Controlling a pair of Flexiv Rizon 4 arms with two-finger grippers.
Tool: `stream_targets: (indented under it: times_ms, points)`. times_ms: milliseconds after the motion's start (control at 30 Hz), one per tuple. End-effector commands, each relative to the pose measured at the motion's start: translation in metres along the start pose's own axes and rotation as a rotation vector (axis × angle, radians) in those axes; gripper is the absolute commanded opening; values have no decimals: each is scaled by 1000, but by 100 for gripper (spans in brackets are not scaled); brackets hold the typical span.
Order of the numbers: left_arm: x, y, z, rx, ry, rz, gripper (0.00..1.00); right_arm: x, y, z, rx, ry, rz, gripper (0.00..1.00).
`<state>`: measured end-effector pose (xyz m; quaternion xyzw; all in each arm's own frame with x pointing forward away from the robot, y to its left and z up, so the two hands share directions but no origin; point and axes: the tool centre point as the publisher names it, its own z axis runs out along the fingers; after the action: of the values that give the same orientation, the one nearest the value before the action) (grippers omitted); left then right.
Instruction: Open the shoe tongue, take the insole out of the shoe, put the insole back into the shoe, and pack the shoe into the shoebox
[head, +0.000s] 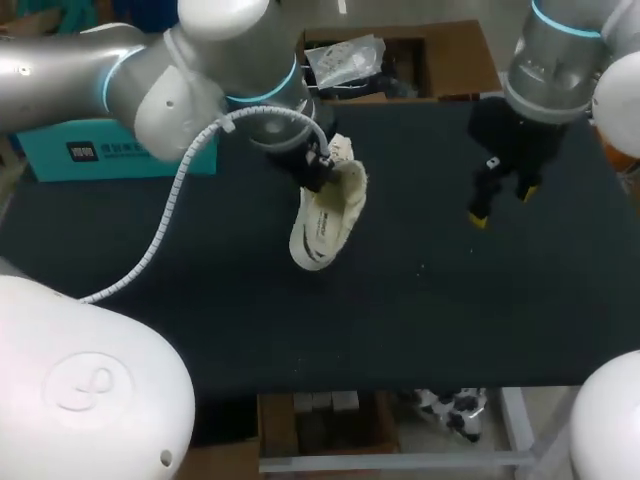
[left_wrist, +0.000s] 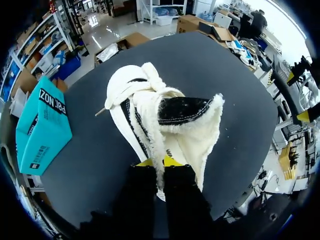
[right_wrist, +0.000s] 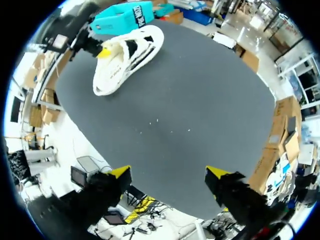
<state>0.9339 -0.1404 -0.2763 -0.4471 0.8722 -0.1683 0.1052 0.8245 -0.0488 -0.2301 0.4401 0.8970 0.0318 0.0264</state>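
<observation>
Mid-frame, left gripper (head: 322, 178) is clamped on the shoe (head: 330, 218). Right gripper (head: 503, 203) hangs released upper right, toward the table (head: 450, 320) edge

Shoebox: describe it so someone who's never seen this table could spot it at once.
Look at the dark table, then its far left corner in the head view. The shoebox lies there, a flat rectangular box. It is the only bright teal thing, unlike the cream shoe mid-table.
</observation>
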Motion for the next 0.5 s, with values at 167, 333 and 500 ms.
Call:
stream_targets:
  times_ms: [167, 333, 500]
  points:
    - [-35, 7, -63, 103, -55, 147, 0, -5, -5, 3, -44, 2, -232, 100]
    - [-80, -14, -96, 178, -117, 225, 0, -5, -5, 3, -44, 2, -232, 100]
    - [-151, -44, -122, 294, -157, 265, 0, -5, -5, 3, -44, 2, -232, 100]
